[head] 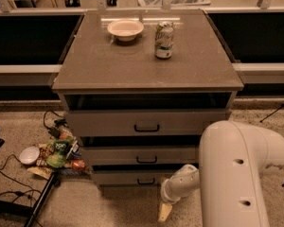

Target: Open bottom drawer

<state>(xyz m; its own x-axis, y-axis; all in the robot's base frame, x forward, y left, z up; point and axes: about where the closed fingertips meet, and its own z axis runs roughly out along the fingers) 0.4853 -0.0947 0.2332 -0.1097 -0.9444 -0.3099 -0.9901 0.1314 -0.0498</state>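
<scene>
Bottom drawer (132,178) is the lowest of the three grey fronts on the cabinet (85,74), right down by the floor, with a small black handle (146,181) in the middle of its panel. There's a dark strip of shadow above its front, same as on the middle drawer (139,154) and the top drawer (146,122), so I honestly can't say how far out it sits.

The gripper (164,211) is low down, just off the drawer's lower right corner, hanging close to the floor and pointing downward. It's beside the front panel, not on the handle. It's open, though from this angle only a tan tip shows. The fat white arm (236,174) fills the lower right and covers the right ends of the two lower drawers.

Up on the cabinet top there's a pale bowl (125,30) and a can (164,40) just to its right, not touching. On the floor left of the cabinet: a pile of snack bags (60,151), a small white dish (28,155) and some black cables (9,174).
</scene>
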